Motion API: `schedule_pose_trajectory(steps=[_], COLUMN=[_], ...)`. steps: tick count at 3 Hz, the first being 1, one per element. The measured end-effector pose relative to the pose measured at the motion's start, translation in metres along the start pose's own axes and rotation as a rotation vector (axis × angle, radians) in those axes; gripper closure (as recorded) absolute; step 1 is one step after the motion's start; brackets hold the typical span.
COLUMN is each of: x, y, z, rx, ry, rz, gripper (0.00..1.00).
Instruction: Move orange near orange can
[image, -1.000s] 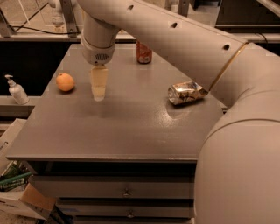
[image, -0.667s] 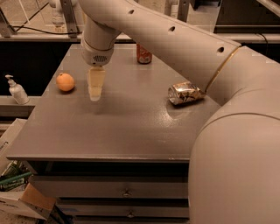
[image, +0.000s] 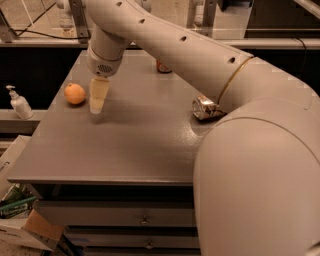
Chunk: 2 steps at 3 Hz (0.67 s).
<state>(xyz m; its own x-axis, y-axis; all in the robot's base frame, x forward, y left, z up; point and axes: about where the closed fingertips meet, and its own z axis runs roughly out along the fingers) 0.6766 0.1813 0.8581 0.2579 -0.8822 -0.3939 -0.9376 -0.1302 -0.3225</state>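
The orange (image: 75, 93) is a small round fruit on the left part of the grey table (image: 135, 145). My gripper (image: 97, 105) hangs just to the right of the orange, close to the table top and beside the fruit, a small gap between them. The orange can (image: 206, 108), crushed and silvery-gold, lies on its side at the table's right, partly hidden behind my arm.
A red-orange soda can (image: 162, 66) stands at the back of the table, mostly hidden by my arm. A white pump bottle (image: 19, 102) stands on a ledge left of the table. Boxes (image: 25, 225) lie on the floor at lower left. My arm fills the right side.
My gripper has moved left, closer to the orange. The orange and both cans have not moved.
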Motion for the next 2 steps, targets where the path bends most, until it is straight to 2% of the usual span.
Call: schedule_pose_trajectory(steps=[2], x=[-0.014], y=[-0.007], z=[0.025], rx=[-0.046], ry=[-0.069], rz=[0.121], gripper=[0.0])
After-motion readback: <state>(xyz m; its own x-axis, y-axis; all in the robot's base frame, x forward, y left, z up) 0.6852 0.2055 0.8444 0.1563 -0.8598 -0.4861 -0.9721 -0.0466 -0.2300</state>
